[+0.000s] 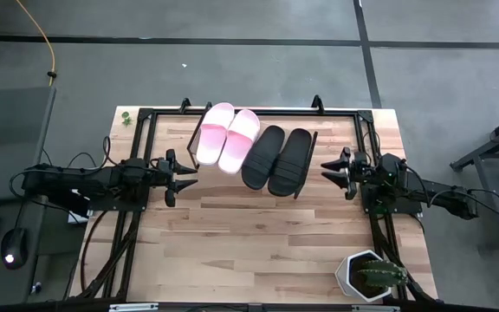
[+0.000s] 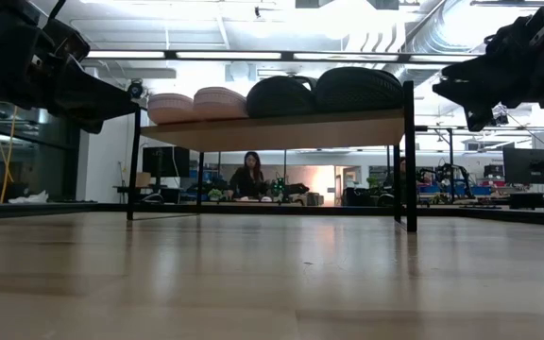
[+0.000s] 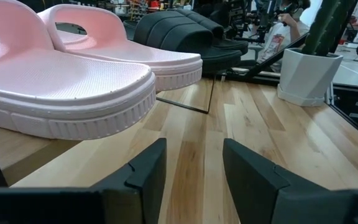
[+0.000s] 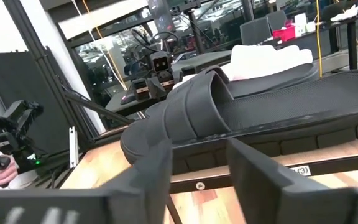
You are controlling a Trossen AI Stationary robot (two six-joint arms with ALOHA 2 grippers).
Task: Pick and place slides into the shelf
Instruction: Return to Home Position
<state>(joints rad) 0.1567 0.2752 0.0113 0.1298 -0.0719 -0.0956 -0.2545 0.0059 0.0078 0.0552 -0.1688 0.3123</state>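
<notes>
You have bare table [image 1: 258, 243] across the lower middle of the high view, with wide room to pass. The shelf [image 1: 307, 163] fills the upper centre, and four slides [image 1: 262, 156] packed side by side take up its board from end to end. The left gripper [image 1: 191, 175] sits just beside the shelf's left end and the right gripper [image 1: 326, 169] near its right end. A potted plant [image 1: 366, 276] blocks the lower right corner. In the low view a gap shows under the board between the legs; its depth is hard to judge.
</notes>
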